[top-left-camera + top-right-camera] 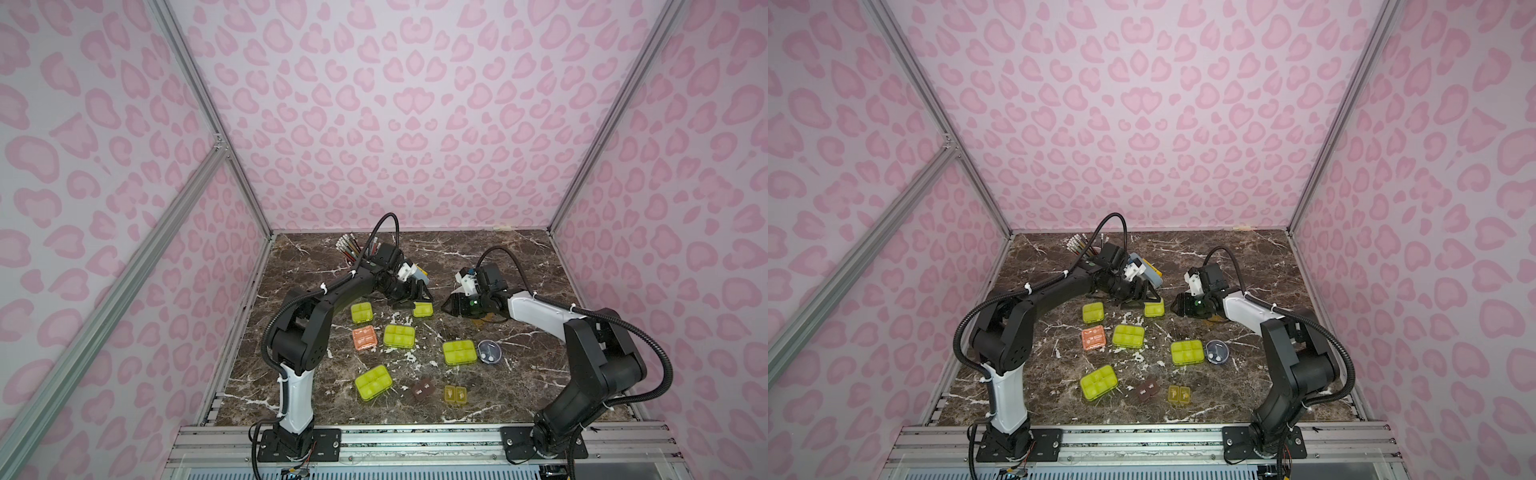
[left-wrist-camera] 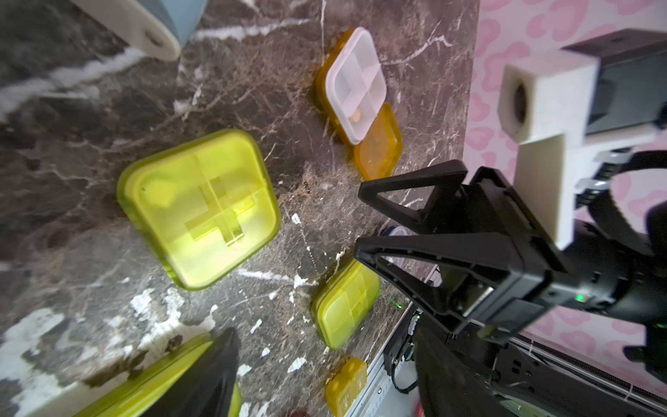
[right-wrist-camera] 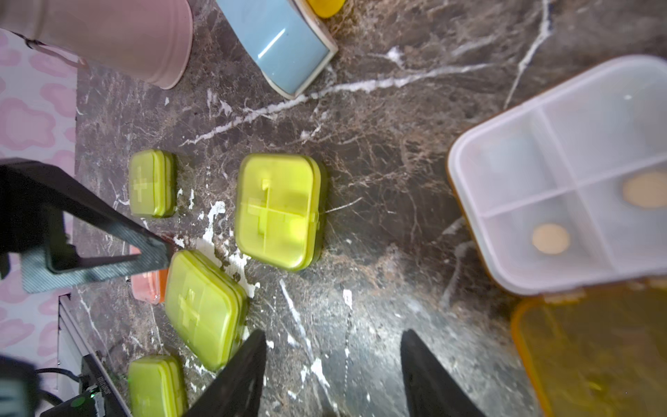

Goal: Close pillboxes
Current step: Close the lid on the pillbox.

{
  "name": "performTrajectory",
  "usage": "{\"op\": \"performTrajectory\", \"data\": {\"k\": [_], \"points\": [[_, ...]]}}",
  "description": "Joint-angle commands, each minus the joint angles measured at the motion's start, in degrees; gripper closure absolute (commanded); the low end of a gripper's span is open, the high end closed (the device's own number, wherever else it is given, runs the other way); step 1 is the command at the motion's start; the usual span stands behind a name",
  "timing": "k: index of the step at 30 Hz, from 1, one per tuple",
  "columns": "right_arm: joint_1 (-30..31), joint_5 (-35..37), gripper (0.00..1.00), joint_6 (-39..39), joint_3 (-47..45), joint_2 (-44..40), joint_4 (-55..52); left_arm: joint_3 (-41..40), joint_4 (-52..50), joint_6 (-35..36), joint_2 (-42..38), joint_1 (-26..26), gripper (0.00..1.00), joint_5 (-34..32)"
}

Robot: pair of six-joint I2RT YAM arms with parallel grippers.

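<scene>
Near edge, 7 o'clock: front lime pillbox [image 1: 373,382], six cells, lid down. At 6 o'clock are the brown pillbox [image 1: 424,390] and the small amber pillbox [image 1: 455,394], both shut, close but apart.

Mid table, 4 o'clock: right lime pillbox [image 1: 459,352], six cells, shut. Just beside it is the round grey case [image 1: 489,352] with small white pieces under a clear lid. At centre is the centre lime pillbox [image 1: 399,336], shut, and the salmon pillbox [image 1: 364,338] lies at 9 o'clock. Contents behind the lime lids cannot be made out.

Farther, 10 o'clock: left four-cell lime pillbox [image 1: 361,312], shut. At 12 o'clock is the far four-cell lime pillbox [image 1: 423,309], shut. The left gripper [image 1: 417,297] hangs just beyond it, jaws apart, nothing between them.

At 2 o'clock the right gripper [image 3: 332,361] has its jaws spread and empty. Beside it is the open amber-lidded pillbox [image 3: 563,173], a white four-cell tray. Two cells each hold a round tan pill [image 3: 550,238]. Its amber lid [image 3: 592,353] is swung out flat.

Far edge: blue-grey stapler [image 3: 281,43] at 12 o'clock and a pink pencil cup [image 3: 108,36] full of pencils at 11.
</scene>
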Motion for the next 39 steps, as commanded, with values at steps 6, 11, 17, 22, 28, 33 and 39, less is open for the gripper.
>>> {"op": "performTrajectory", "data": {"k": [6,11,17,22,28,33,39], "points": [[-1.2,-9.8,0.3,3.6,-3.6,-2.4,6.4,5.2,-6.3,6.1,-0.6,4.5,0.21,3.3],[-1.3,-13.3,0.28,6.5,-4.6,-1.0,10.3,3.0,-1.9,6.0,1.0,6.1,0.21,6.0],[-1.1,-13.6,0.28,6.6,-2.2,3.7,10.1,1.4,0.0,8.4,3.3,6.4,0.22,9.0],[-0.2,-13.1,0.29,7.5,-0.4,7.8,11.3,0.0,1.1,9.0,4.9,6.4,0.22,9.0],[1.4,-12.1,0.32,8.2,1.5,11.4,12.2,-0.1,2.1,7.3,6.7,6.4,0.23,8.6],[1.5,-12.0,0.33,7.9,2.0,13.0,12.4,-0.5,1.6,7.6,7.2,6.4,0.23,7.8],[1.1,-12.1,0.34,6.9,3.3,14.8,12.2,-0.5,1.4,7.2,9.3,6.3,0.24,7.5]]}}
